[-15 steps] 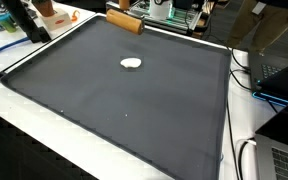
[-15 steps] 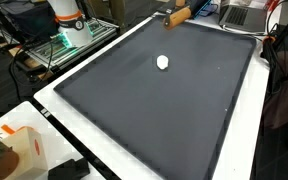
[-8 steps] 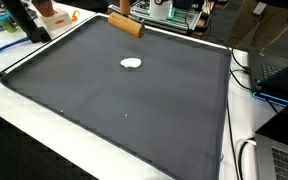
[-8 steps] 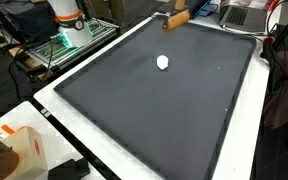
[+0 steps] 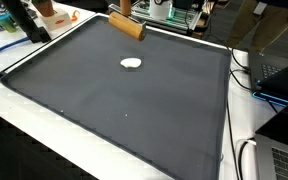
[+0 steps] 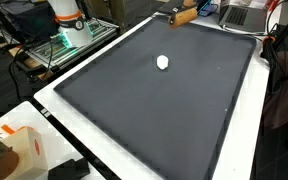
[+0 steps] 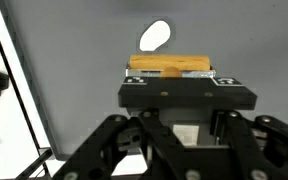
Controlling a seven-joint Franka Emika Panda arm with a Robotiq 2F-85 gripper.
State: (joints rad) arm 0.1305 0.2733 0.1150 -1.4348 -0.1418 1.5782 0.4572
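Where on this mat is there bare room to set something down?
Nearly all of the dark mat is bare: the whole near half and either side of the small white lump. The wooden block is held in the hand, well above the mat. Off the mat it is crowded: cables and a laptop on one side, a box at a far corner.

We cannot see the hand's (image 7: 172,80) fingertips in the wrist view: its own dark body covers them and the lower part of the wooden block (image 7: 170,66). In both exterior views the top edge cuts the hand off above the counter's (image 5: 44,128) far edge. The white thing (image 5: 131,64) is too small for us to name.
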